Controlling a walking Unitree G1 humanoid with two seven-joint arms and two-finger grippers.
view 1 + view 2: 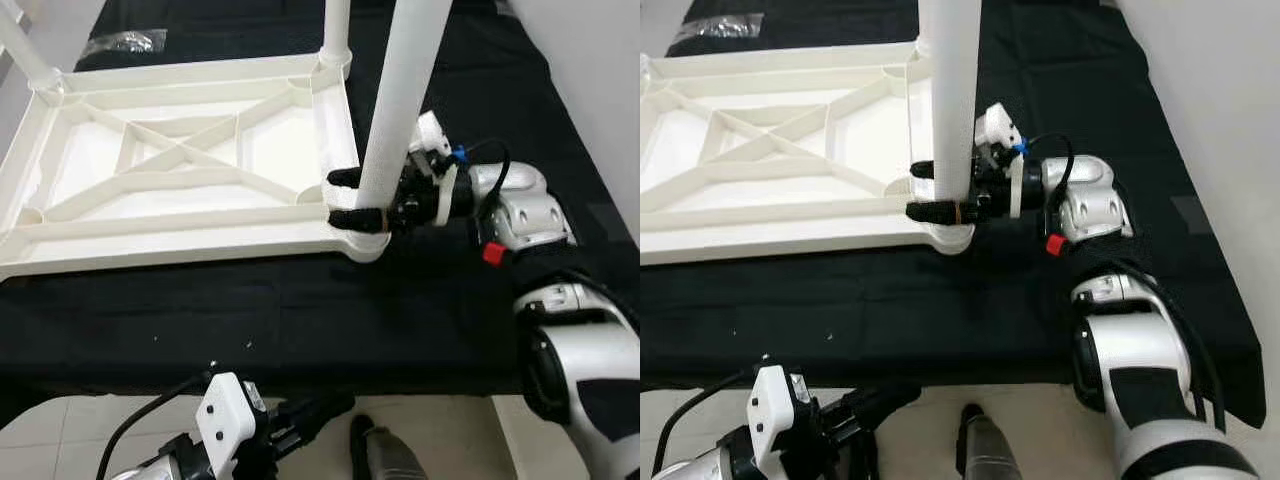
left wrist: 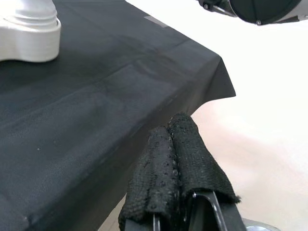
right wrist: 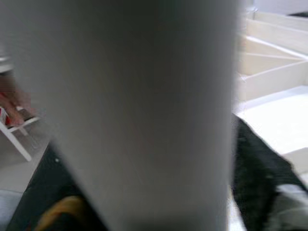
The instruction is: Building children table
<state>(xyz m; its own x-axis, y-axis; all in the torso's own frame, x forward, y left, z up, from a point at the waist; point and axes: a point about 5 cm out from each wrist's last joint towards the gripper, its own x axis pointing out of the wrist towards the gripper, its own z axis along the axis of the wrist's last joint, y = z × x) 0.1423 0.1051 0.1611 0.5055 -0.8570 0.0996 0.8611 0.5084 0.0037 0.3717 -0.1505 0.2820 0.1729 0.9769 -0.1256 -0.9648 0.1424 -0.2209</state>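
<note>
White plastic tabletop (image 1: 180,170) lies upside down on a black-clothed table (image 1: 300,320), three white legs visibly standing in its corners, the nearest leg (image 1: 400,100) clamped by the right gripper (image 1: 352,198), while the left gripper (image 2: 175,168) apparently rests closed, empty.

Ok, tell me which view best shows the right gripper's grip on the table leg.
The left eye view: the right gripper has a finger on each side of the table leg near its base. The right eye view matches. The right wrist view is a blurred close-up of the leg.
</note>
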